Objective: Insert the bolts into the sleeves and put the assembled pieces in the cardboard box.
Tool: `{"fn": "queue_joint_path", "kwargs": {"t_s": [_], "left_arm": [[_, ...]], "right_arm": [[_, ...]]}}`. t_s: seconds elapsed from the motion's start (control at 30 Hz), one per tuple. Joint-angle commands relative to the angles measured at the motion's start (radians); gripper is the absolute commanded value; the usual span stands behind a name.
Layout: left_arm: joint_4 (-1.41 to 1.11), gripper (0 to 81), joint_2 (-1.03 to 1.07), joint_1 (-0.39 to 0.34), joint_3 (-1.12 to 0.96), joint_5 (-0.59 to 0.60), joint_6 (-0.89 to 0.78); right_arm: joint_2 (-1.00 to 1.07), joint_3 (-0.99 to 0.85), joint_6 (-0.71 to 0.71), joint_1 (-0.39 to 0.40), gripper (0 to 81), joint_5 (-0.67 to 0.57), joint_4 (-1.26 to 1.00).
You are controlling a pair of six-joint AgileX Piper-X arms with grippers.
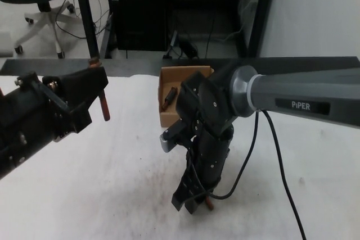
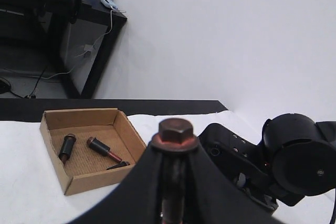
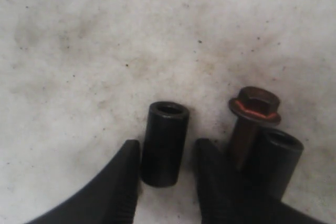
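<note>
Right gripper (image 3: pixel 168 148) set around a sleeve, left gripper (image 2: pixel 174 153) holding a bolt

The right jaws stand open low at the bench, one finger on each side of a short black cylindrical metal sleeve (image 3: pixel 166 129) on the stained white bench cloth (image 3: pixel 79 51), with a sliver of gap on one side. Just beside it are a spare rust-red flanged bolt (image 3: pixel 253 109) and a second black sleeve (image 3: pixel 277 156), touching each other. The left jaws are clamped on a rust-red hex-headed steel bolt (image 2: pixel 174 129), held well off the bench. Beyond, the open brown cardboard box (image 2: pixel 92 179) already holds assembled pieces (image 2: pixel 102 149). I'd call this the sleeve pick-up: next the jaws must close squarely, lift, and present the bore to the held bolt
</note>
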Motion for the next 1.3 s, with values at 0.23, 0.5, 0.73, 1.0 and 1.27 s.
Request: {"fn": "queue_joint_path", "kwargs": {"t_s": [0.23, 0.5, 0.73, 1.0, 1.27], "left_arm": [[-0.011, 0.0, -0.01, 0.001, -0.001, 0.006, 0.015], [-0.011, 0.0, -0.01, 0.001, -0.001, 0.006, 0.015], [-0.011, 0.0, -0.01, 0.001, -0.001, 0.006, 0.015], [-0.011, 0.0, -0.01, 0.001, -0.001, 0.006, 0.015], [-0.042, 0.0, -0.01, 0.001, -0.001, -0.074, -0.009]], "right_arm": [[0.011, -0.002, -0.009, 0.0, 34.2, 0.001, -0.022], [0.011, -0.002, -0.009, 0.0, 34.2, 0.001, -0.052], [0.011, -0.002, -0.009, 0.0, 34.2, 0.001, -0.055], [0.011, -0.008, -0.009, -0.003, 0.4, 0.001, -0.054], [-0.081, -0.075, 0.063, -0.009, 0.6, -0.087, -0.003]]}}
